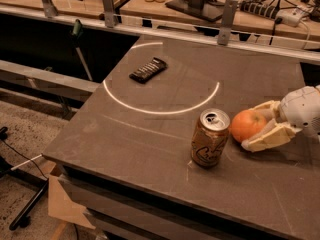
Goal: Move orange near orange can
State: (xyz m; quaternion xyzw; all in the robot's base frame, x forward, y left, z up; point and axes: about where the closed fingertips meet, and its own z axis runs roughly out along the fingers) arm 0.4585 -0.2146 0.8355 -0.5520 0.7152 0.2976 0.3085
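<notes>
Camera view: the gripper (254, 128) reaches in from the right edge over the dark table (150, 154), its two pale fingers (266, 137) still on either side of the orange (247, 124), one above and behind it and one below and in front, but it is letting go of the fruit rather than grasping it. The orange sits low, at or just over the tabletop; which of the two cannot be told. It lies just to the right of the orange can (210, 138), which stands upright near the front of the table with its silver top and tab showing, and only a slim gap parts them. By that reckoning the carrying looks all but finished, since the fruit is already close beside the can. What seems left is to draw the arm clear without nudging the can. Counted: one orange, one orange can, one gripper with two fingers, one black snack bar (148, 69) lying flat well apart at the back, just inside one white arc (160, 112) marked on the table.
</notes>
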